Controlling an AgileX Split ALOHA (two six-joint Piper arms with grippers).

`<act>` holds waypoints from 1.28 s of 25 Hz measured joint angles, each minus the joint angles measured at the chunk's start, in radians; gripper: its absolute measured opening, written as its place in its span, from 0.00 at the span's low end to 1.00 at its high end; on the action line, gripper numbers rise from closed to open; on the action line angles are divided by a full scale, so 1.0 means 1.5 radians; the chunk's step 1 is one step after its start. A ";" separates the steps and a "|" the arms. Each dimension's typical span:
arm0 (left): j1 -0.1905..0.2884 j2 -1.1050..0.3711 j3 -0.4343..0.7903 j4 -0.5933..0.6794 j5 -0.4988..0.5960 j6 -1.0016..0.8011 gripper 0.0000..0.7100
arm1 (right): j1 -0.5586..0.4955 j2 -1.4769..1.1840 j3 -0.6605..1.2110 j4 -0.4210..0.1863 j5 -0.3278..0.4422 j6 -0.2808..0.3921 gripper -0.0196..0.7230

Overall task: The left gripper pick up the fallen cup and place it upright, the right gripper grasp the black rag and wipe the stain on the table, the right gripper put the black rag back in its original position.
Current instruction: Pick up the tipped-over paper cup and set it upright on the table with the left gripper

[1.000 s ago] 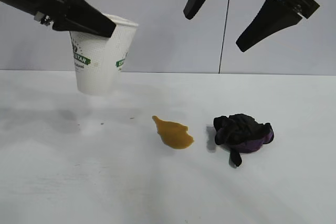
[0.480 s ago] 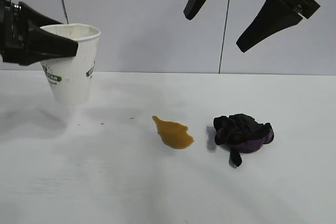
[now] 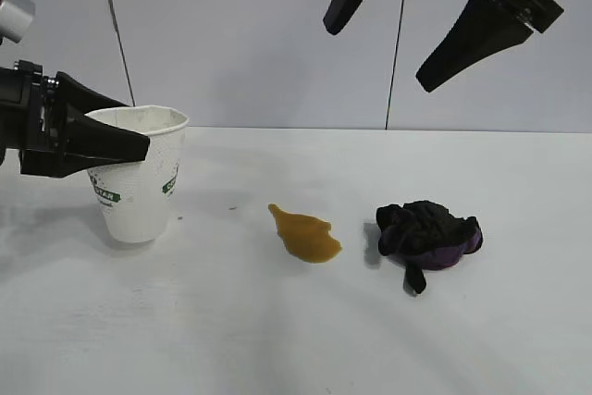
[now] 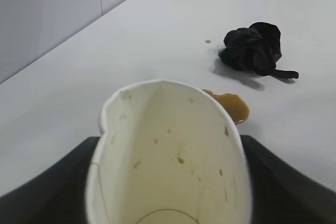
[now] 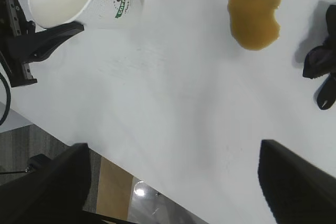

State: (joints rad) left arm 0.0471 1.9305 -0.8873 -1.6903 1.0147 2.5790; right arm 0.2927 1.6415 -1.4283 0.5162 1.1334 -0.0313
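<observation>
Just above the table (image 3: 296, 339), toward nine o'clock, the left gripper (image 3: 102, 141) is clamped on the rim of the cup (image 3: 139, 178), which it holds upright. At the centre lies the stain (image 3: 305, 233); the black rag (image 3: 425, 233) is beside it at three o'clock. High at one o'clock, the right gripper (image 3: 416, 20) hangs with fingers spread wide

Upright cup held just above white table (image 3: 305, 339) at left, stain (image 3: 306, 234) mid, black rag (image 3: 426, 235) right.
</observation>
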 joint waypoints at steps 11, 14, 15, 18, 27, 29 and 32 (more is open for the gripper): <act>0.000 0.000 0.000 -0.001 -0.050 0.005 0.70 | 0.000 0.000 0.000 0.000 -0.003 0.000 0.84; 0.000 0.000 0.000 -0.001 -0.050 0.005 0.71 | 0.000 0.000 0.000 0.000 -0.004 0.000 0.84; 0.000 0.000 0.000 -0.001 -0.050 0.005 0.72 | 0.000 0.000 0.000 0.000 -0.004 0.000 0.84; 0.000 0.000 0.000 -0.001 -0.050 0.005 0.73 | 0.000 0.000 0.000 0.000 -0.004 0.000 0.84; 0.000 0.000 0.000 -0.001 -0.050 0.005 0.90 | 0.000 0.000 0.000 0.000 -0.008 0.000 0.84; 0.000 0.000 0.000 -0.001 -0.051 0.005 0.92 | 0.000 0.000 0.000 0.000 -0.012 0.000 0.84; 0.000 0.000 0.000 -0.002 -0.061 0.005 0.93 | 0.000 0.000 0.000 0.000 -0.017 0.000 0.84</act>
State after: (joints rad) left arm 0.0471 1.9305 -0.8873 -1.6932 0.9237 2.5858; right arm 0.2927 1.6415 -1.4283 0.5162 1.1080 -0.0313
